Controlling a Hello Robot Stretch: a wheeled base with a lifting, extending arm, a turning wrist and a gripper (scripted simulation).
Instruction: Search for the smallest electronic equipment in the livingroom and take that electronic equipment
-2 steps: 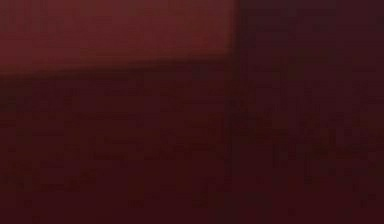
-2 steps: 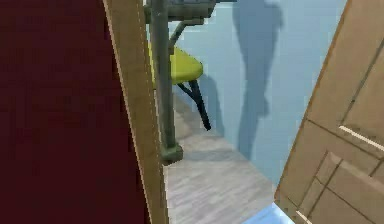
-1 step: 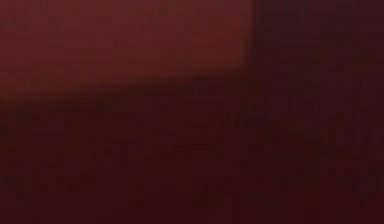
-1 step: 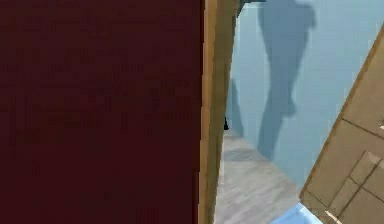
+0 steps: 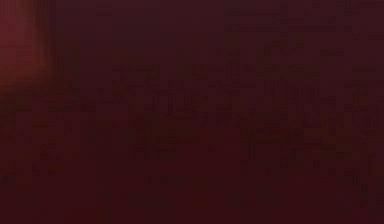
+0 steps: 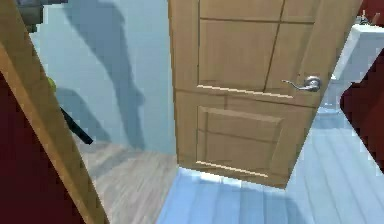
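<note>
A dark red surface [image 5: 200, 120] stands very close ahead in the forward view, plain and without detail. In the arm side view a panelled wooden door [image 6: 250, 90] with a silver lever handle [image 6: 310, 84] stands against a pale blue wall [image 6: 110, 70].
A slanted wooden post [image 6: 50, 130] crosses the arm side view's left, with dark red [image 6: 20, 170] below it and a short dark bar [image 6: 75, 125] behind it. A white toilet [image 6: 357, 50] and a red thing [image 6: 365, 105] sit at the right. The floor is grey wood [image 6: 130, 180] and pale blue planks [image 6: 300, 190].
</note>
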